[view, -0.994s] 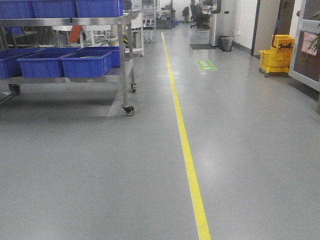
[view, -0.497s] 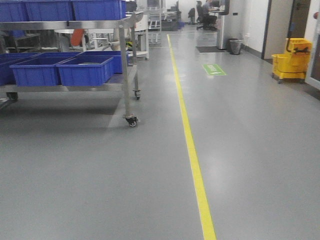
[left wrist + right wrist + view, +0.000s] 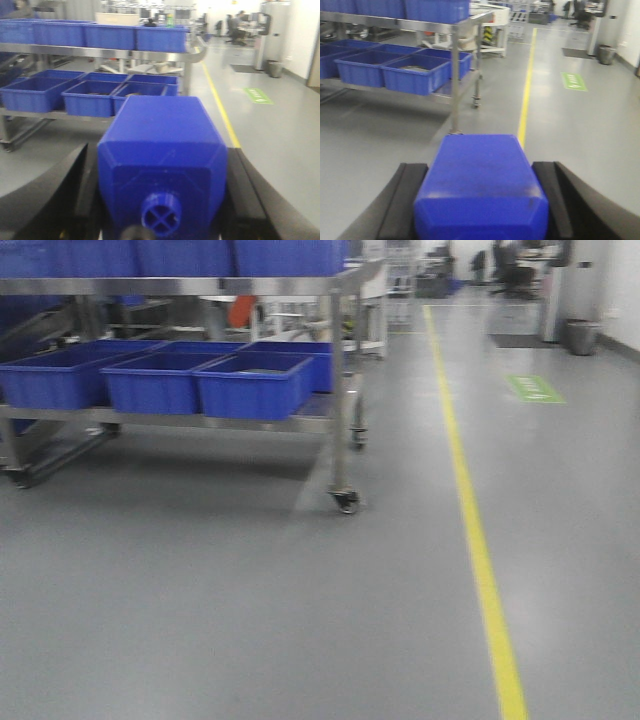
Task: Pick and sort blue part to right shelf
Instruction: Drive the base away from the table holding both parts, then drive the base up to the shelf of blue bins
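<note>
Near a wheeled steel rack (image 3: 340, 360) of blue bins (image 3: 255, 385), my left hand (image 3: 161, 165) clamps the blue part (image 3: 165, 125), cap toward its camera; my right hand (image 3: 479, 170) grips a second blue block (image 3: 482, 150). Best, I judge: firm grips, steady driving, clear of the rack.

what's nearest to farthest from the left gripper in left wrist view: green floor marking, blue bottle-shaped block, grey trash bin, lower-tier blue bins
1. blue bottle-shaped block, gripped
2. lower-tier blue bins, left
3. green floor marking, right
4. grey trash bin, far right
</note>
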{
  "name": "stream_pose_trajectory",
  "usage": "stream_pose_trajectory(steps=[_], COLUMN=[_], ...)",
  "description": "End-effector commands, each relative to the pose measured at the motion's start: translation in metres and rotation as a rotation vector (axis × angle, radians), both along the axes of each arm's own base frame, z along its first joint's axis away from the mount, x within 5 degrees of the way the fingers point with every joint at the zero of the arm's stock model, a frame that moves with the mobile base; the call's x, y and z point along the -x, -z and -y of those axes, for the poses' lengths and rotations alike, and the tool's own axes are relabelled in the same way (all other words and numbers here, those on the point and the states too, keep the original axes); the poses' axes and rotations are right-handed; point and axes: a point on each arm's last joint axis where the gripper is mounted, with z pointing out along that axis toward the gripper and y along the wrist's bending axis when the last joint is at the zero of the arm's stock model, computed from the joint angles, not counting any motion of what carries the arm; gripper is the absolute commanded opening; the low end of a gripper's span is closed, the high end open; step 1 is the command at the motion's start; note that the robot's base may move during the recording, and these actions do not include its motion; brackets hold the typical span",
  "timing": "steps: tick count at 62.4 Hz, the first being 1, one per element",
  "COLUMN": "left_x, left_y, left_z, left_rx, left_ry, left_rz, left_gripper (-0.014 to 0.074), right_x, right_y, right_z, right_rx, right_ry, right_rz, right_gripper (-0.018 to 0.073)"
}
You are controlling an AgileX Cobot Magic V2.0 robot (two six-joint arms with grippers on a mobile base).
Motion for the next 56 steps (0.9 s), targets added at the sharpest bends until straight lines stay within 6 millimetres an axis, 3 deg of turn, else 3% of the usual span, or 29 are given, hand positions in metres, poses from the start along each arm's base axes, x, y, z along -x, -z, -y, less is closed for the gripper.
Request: stream_pose_trajectory(steps=[1,56], left_x=[0.0014,0.0014], left_y=[-0.0184,-0.0184], left_z=[0.0002,0.0002], left_rx=[0.009,0.009], left_ry=[0.003,0.003], left_rz=[0.122,0.122], left_gripper=[0.0331,0.0331], right_x=[0.0011,0.0011], right_y=[-0.0184,-0.0184], right_z=[0.0004,0.0004], right_rx=[0.002,0.002], right_ry=[0.005,0.005], right_rz=[0.120,0.120], right_gripper=[0.0445,0.0445])
